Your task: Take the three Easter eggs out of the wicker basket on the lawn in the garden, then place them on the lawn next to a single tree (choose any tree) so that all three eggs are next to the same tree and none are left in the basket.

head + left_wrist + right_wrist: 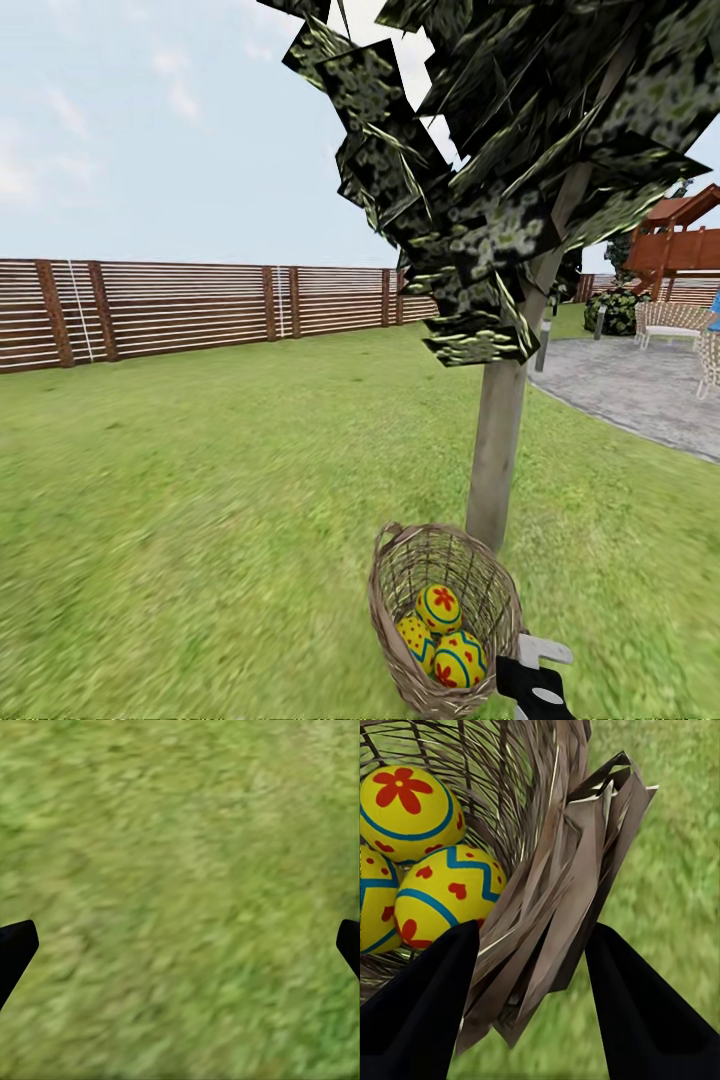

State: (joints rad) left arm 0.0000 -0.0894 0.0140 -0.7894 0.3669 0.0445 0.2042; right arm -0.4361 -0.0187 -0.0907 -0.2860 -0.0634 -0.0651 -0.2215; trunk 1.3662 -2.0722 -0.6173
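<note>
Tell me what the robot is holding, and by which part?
The right gripper holds the wicker basket by its rim wall; the left gripper holds nothing.

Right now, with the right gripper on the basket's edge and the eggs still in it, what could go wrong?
1. The right gripper pinches only the wicker basket's frayed rim, so the hold could slip and drop it.
2. The basket is tilted in the head view; the three Easter eggs lie loose and might roll out onto the lawn away from the tree.
3. The left gripper hangs open over grass, too far off to steady anything.
</note>
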